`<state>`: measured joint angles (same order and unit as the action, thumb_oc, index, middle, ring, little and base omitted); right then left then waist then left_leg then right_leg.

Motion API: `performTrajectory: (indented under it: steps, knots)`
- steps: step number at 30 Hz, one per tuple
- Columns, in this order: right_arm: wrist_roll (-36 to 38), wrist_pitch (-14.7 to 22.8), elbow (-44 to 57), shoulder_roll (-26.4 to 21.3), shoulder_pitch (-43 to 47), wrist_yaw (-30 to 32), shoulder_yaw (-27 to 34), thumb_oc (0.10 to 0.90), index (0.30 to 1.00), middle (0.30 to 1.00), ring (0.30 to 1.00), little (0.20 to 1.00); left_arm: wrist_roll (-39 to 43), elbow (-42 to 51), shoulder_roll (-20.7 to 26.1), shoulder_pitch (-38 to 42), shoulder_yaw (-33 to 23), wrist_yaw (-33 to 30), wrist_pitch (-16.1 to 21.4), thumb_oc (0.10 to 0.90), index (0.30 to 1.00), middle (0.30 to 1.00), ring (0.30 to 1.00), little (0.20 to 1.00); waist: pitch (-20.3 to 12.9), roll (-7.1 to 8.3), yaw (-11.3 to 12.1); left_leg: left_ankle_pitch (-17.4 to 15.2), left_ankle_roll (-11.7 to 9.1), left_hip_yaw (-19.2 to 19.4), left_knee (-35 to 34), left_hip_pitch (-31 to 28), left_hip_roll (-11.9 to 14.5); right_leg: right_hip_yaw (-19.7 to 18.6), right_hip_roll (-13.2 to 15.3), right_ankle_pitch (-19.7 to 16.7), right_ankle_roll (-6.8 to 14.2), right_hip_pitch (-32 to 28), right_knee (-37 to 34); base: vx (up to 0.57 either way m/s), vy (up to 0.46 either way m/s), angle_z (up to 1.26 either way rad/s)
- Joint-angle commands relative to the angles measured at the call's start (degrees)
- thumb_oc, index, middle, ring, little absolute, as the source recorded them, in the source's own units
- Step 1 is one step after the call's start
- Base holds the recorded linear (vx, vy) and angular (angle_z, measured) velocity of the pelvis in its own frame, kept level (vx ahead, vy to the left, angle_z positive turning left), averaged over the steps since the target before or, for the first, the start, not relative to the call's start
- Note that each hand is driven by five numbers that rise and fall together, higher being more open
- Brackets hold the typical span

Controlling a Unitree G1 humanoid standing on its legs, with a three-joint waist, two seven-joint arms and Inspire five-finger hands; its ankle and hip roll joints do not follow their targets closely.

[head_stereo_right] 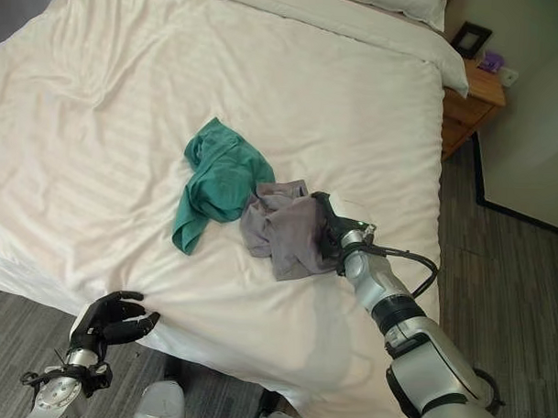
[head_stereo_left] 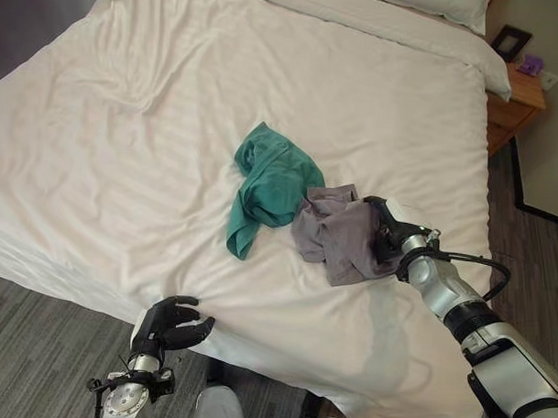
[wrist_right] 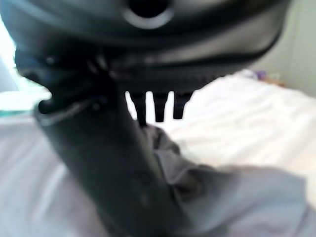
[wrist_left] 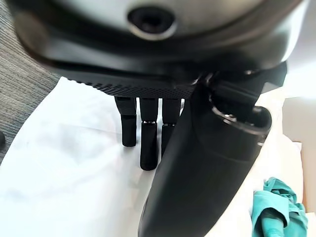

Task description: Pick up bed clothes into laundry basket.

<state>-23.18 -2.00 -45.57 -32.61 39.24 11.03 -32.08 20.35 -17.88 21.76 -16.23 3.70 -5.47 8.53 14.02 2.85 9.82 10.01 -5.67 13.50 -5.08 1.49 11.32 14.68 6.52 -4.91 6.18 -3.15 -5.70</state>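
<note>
You had a wide bed [head_stereo_left: 172, 123] in front of you, covered by a rumpled white sheet [head_stereo_left: 124, 194] with faint stripes. At its far right lay 1 white pillow [head_stereo_left: 442, 6]. Right of the bed stood a wooden nightstand [head_stereo_left: 513, 112] carrying a dark picture frame [head_stereo_left: 510, 41] and a small purple object [head_stereo_left: 532, 64]. Grey wood-look flooring [head_stereo_left: 36, 347] ran along the near edge.

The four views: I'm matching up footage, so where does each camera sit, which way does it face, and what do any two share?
Left eye view: on the head, looking down at the bed; left hand at its near edge, right hand at the grey garment.
Right eye view: same scene, slightly offset.
Left wrist view: along the left hand, over the sheet.
Right wrist view: along the right hand, at the grey garment.
Shared: the green garment shows in both eye views and the left wrist view.
</note>
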Motion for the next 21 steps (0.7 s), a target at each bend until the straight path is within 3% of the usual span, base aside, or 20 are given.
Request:
performTrajectory:
  steps: [1,2,3,5,9,10,13,16,17,21]
  knots:
    - [0.5,1.9,-1.1,1.4,9.2,2.6,-1.0,0.8,0.9,0.9,0.9,0.9,0.7,-4.0,2.8,5.1,-2.1,-2.4,1.1,0.8,0.9,0.9,0.9,0.9,-0.9,1.89,1.5,-5.5,0.5,1.4,0.1,0.4,-3.0,3.8,5.4,5.6,4.6,-3.1,2.8,-0.01,-0.045,0.08]
    - [0.3,1.9,-1.9,2.1,9.2,2.5,-1.4,0.8,0.9,0.9,0.9,0.9,0.9,-4.7,2.7,5.5,-2.1,-2.6,1.1,0.8,0.9,0.9,0.9,0.9,-0.7,1.66,1.8,-5.2,0.4,1.1,0.1,0.9,-3.0,4.0,5.2,5.6,4.5,-3.1,2.6,-0.03,-0.049,0.11]
    - [0.2,1.9,-2.7,2.6,9.5,2.4,-1.8,0.577,0.566,0.566,0.566,0.566,1.2,-5.5,2.7,6.1,-2.1,-2.8,1.3,0.8,0.9,0.9,0.9,0.9,-0.4,1.38,2.0,-4.9,0.2,0.8,0.1,1.7,-2.9,4.4,5.2,5.7,4.4,-2.9,2.6,-0.05,-0.05,0.13]
    - [0.0,1.8,-3.8,3.1,9.7,2.2,-2.3,0.4,0.3,0.3,0.3,0.3,2.0,-7.1,2.7,7.0,-2.5,-3.2,1.6,0.8,0.9,0.9,0.9,0.9,-0.2,0.91,2.4,-4.5,-0.2,0.1,0.1,2.7,-2.9,4.8,5.0,5.9,4.2,-2.8,2.2,-0.05,-0.065,0.16]
    - [-0.3,1.7,-4.1,1.6,9.9,1.4,-2.7,0.4,0.3,0.3,0.3,0.3,2.8,-11.5,4.2,8.0,-5.9,-5.0,2.1,0.8,0.9,0.9,0.9,0.9,-0.9,0.11,3.0,-4.2,-0.7,-0.7,0.1,3.2,-2.7,5.6,4.7,6.3,4.2,-3.9,1.3,0.0,-0.059,0.16]
    - [0.8,1.8,-3.1,-0.2,9.2,1.1,-1.8,0.4,0.3,0.3,0.3,0.3,3.5,-12.9,6.5,7.5,-10.0,-6.4,2.6,0.8,0.9,0.9,0.9,0.9,-1.2,-0.11,3.1,-4.3,-0.9,-0.8,0.1,2.3,-2.6,5.7,4.8,6.7,4.2,-5.3,1.2,0.01,-0.049,0.08]
    - [1.8,1.9,-1.8,-2.7,8.2,0.8,-0.6,0.4,0.3,0.3,0.3,0.3,4.0,-13.6,9.4,6.2,-14.4,-7.0,2.7,0.8,0.9,0.9,0.9,0.9,-1.9,-0.65,3.0,-4.1,-1.0,-0.7,0.1,1.9,-2.4,5.5,4.8,6.7,4.2,-5.9,1.0,0.0,-0.034,0.11]
    - [1.7,1.4,2.6,-4.4,6.3,1.3,1.6,0.4,0.3,0.3,0.3,0.3,3.2,-12.3,8.4,6.8,-16.0,-9.5,3.0,0.8,0.9,0.9,0.9,0.9,-2.7,-0.79,2.0,-4.5,-1.1,-0.4,0.1,0.8,-2.2,5.3,4.9,7.1,4.2,-6.7,0.9,0.02,-0.028,0.06]
    - [3.3,1.6,1.3,-6.1,6.0,2.2,3.3,0.4,0.3,0.3,0.3,0.3,4.6,-12.9,9.9,8.1,-19.0,-10.7,3.4,0.8,0.9,0.9,0.9,0.9,-3.7,-1.3,2.0,-4.5,-1.4,-0.3,0.1,0.0,-2.0,5.6,5.0,7.5,4.3,-7.6,0.7,0.02,-0.047,0.08]
    - [6.0,1.5,7.9,-9.6,4.9,4.5,7.6,0.4,0.3,0.3,0.3,0.3,3.1,-13.3,14.5,15.2,-19.8,-14.6,4.4,0.8,0.9,0.9,0.9,0.9,-4.6,-1.93,-0.5,-4.7,-1.8,0.3,0.1,-1.7,-1.6,5.0,5.3,7.8,4.5,-8.6,0.7,-0.01,-0.024,0.06]
